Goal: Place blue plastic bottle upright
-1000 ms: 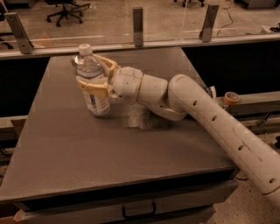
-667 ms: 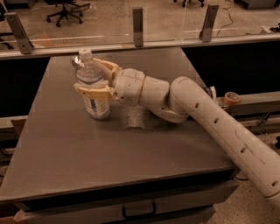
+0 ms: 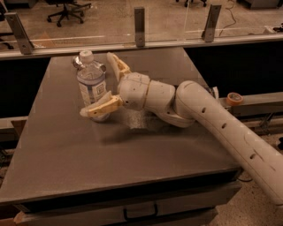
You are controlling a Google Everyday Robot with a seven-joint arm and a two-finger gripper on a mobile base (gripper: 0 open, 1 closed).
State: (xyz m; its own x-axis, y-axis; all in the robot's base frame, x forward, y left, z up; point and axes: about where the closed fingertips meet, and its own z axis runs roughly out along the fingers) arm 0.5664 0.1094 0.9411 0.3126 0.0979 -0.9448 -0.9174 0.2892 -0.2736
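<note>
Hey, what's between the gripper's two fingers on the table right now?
The blue plastic bottle, upright on the table, stands between the gripper's open fingers in the camera view; the far finger is clear of it.

1. An office-like robotics lab is suggested by a swivel chair on castors, seen on the bare floor beyond the bench.
2. A glass partition, held by metal posts, is set along the far edge of a grey worktable.
3. A drawer handle is fitted below the table's front, and a roll of tape is laid on a side ledge.
4. The robot's gripper is held low over the table's far part, fingers spread either side of the upright blue plastic bottle.
</note>
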